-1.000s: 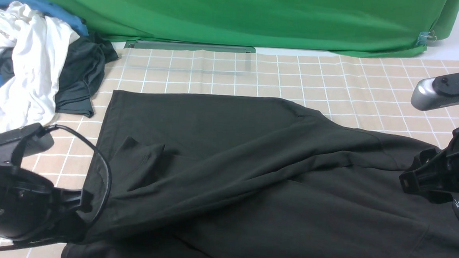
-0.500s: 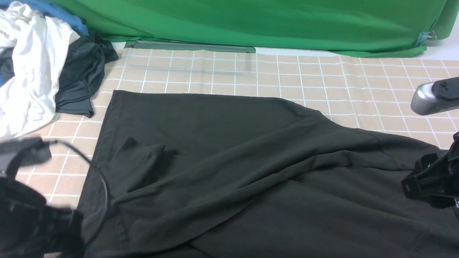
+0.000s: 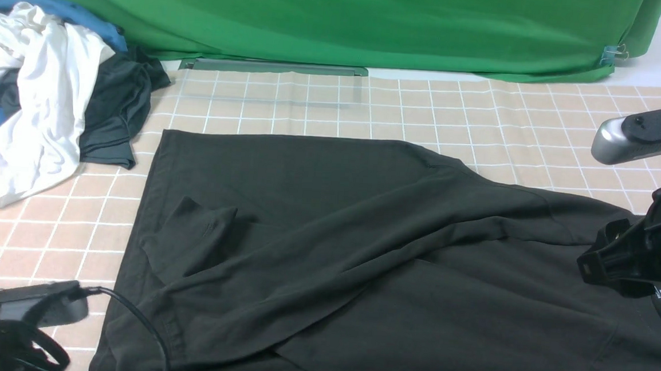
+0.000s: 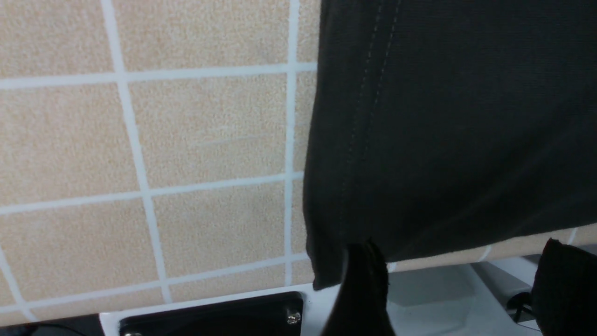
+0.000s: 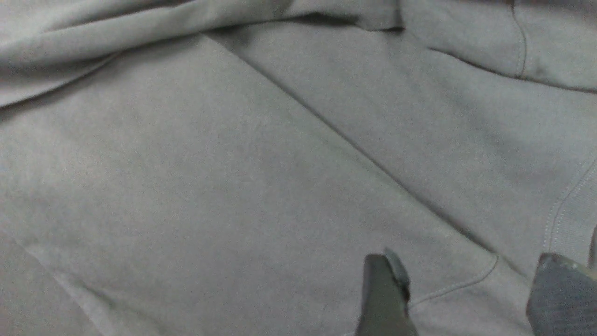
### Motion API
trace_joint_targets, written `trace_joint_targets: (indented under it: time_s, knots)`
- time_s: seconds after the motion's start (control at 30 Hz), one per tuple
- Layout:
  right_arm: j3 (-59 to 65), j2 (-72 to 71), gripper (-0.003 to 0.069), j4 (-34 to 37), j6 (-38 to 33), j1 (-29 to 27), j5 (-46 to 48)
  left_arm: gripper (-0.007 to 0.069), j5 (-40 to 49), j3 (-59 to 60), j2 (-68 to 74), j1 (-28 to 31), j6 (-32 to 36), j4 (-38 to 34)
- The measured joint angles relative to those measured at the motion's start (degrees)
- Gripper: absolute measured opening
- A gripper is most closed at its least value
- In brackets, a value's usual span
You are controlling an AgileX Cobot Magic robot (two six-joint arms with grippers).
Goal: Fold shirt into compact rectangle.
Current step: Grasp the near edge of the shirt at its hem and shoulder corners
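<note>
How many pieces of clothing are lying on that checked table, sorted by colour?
Black long-sleeved knit shirt, spread out: 1
White crumpled cloth garment, in the pile: 1
Blue cloth garment, under the white one: 1
Dark grey, slightly shiny garment, beside the pile: 1
Total: 4

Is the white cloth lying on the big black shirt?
No, the white garment lies in a pile beside the shirt, apart from it.

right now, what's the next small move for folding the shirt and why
Probably close the left gripper on the shirt's hem corner: its jaws are open there, holding nothing. The right gripper is open too, over flat cloth, so neither has a grip for the next fold.
</note>
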Motion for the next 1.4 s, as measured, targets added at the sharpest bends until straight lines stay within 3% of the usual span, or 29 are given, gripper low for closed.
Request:
trace_joint_targets:
  time_s: [0.23,0.83,1.0,1.07,1.13,1.4]
  knots:
    - [0.0,0.0,0.0445,0.0,0.0,0.0,-2.4,0.0454,-2.4,0.0,5.5,-7.2,-9.8,5.5]
    - [0.0,0.0,0.0445,0.0,-2.6,0.0,-2.9,0.0447,-7.6,0.4,17.1,-7.6,-13.9,9.3]
    - [0.0,0.0,0.0445,0.0,-2.7,0.0,-3.2,0.0289,-6.9,-0.1,18.3,-7.6,-13.9,7.6]
    - [0.0,0.0,0.0445,0.0,-2.7,0.0,-3.3,0.0137,-6.6,-0.1,18.4,-7.6,-13.9,6.9]
    - [0.0,0.0,0.0445,0.0,-2.7,0.0,-3.3,0.0055,-6.5,-0.1,18.4,-7.6,-13.7,6.4]
    - [0.0,0.0,0.0445,0.0,-3.0,0.0,-3.8,0.002,-0.6,-5.2,12.7,-7.7,-13.9,9.0]
